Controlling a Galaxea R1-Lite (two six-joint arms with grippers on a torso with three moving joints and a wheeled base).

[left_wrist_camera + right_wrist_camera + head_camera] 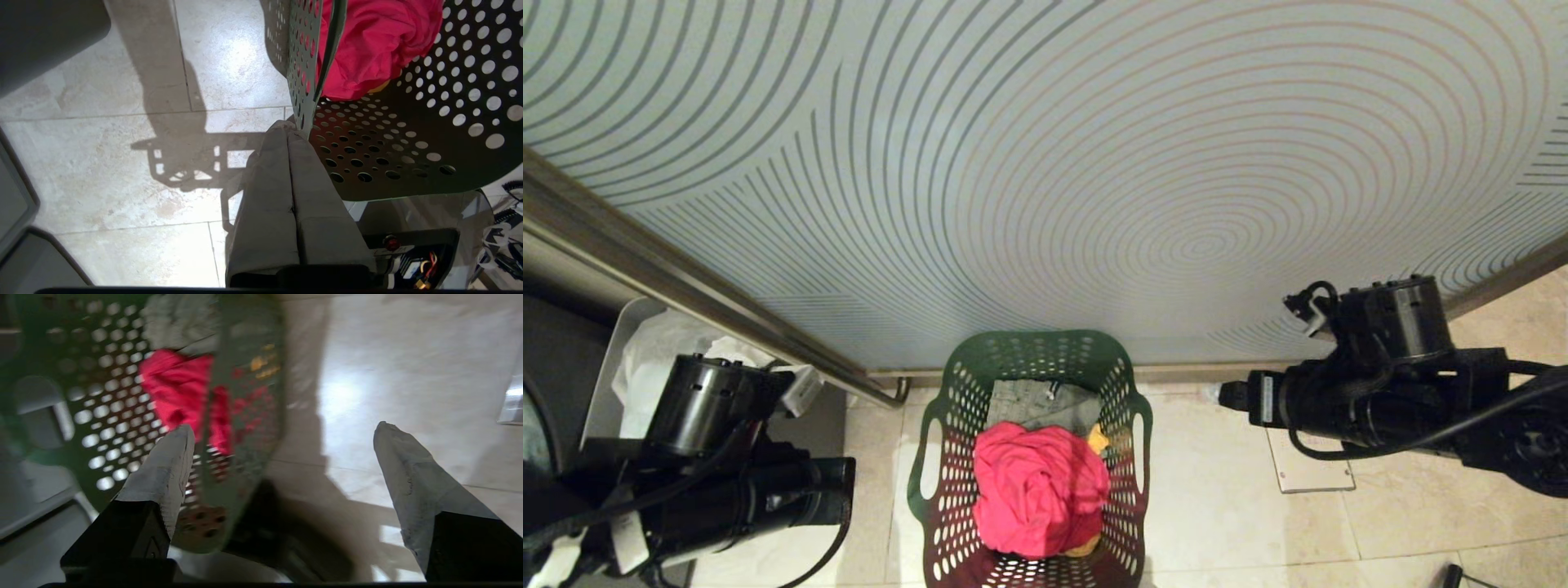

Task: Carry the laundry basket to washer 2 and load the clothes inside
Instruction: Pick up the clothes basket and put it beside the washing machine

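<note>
So the laundry basket (1033, 457) is sitting on the tiled floor (1241, 506) right in front of the robot, between both arms. Pink-red garment (1037, 490) piled on top, a bit of yellow-orange cloth (1099, 439) peeking out beside it, grey-green denim-like piece (1041, 404) at the far end. Left hand (291, 134) has its fingers pressed flat together with nothing in them, tips a short way left of the basket. Right hand (282, 430) is spread wide with nothing in it, both fingers over bare floor right of the basket. Further back, a grey bin with a white bag (658, 359) on the left, then a glass panel with curved lines (1094, 163).
</note>
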